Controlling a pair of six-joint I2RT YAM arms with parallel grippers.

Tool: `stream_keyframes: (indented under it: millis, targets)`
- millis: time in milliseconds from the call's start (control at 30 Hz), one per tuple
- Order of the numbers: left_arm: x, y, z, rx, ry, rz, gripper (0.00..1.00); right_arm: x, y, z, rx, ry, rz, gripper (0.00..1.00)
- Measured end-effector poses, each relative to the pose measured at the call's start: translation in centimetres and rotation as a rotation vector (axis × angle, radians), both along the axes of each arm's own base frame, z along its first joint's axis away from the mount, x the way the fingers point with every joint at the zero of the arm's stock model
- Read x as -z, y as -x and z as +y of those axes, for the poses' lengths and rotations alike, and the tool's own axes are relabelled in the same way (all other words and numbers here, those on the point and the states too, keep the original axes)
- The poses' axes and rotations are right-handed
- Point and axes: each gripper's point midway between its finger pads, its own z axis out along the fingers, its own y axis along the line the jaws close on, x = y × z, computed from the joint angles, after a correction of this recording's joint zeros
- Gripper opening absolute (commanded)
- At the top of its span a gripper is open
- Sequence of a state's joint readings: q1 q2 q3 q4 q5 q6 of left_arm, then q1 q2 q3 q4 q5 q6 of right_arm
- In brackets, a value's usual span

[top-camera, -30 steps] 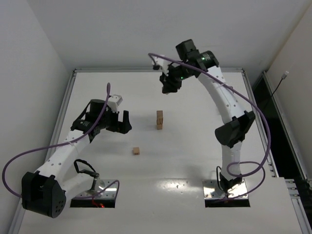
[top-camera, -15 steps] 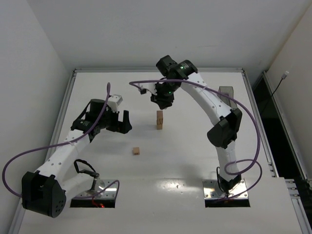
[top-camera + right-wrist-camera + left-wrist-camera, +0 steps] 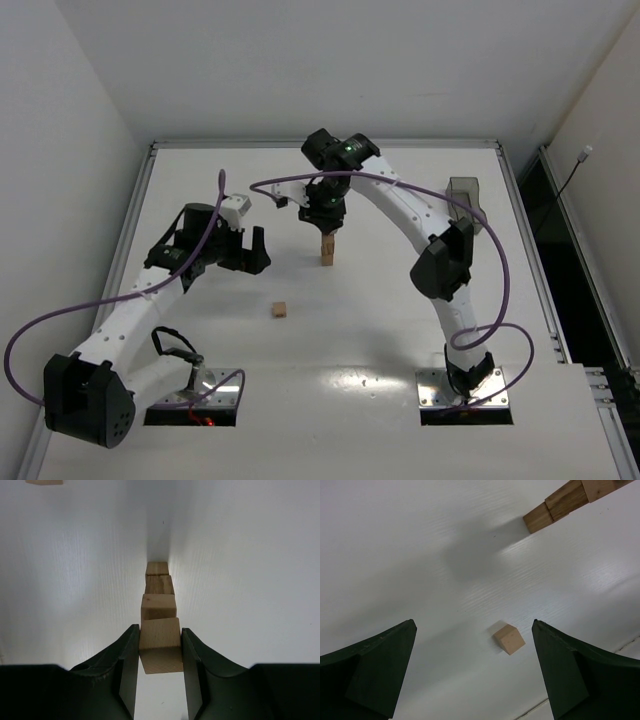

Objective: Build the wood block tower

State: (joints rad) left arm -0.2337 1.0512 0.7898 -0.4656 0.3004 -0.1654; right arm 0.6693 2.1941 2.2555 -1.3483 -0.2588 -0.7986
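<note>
Right wrist: right jaws clamp a wood block (image 3: 160,645) over the tower (image 3: 159,587); left wrist: left jaws spread wide.

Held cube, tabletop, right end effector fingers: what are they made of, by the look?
Held cube: unfinished light wood, most likely; grain lines and matte faces show.
Tabletop: white, smooth, slightly glossy with faint streaks; laminate or painted board, cannot tell which.
Right end effector fingers: dark green, matte, probably moulded or printed plastic.

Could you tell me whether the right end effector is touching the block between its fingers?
Touching. In the right wrist view, both fingers of the right end effector press flat against the sides of the block.
</note>
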Motion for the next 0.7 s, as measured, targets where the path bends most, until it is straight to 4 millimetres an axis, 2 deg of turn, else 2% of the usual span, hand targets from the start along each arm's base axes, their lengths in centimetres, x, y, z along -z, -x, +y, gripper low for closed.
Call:
stream_keyframes:
  millis: [700]
  targets:
    - [-0.30,-0.03,0.34,-0.006,-0.002,-0.012,1.00,-0.62,-0.24,0.46,0.012,0.020,-0.044,0.00]
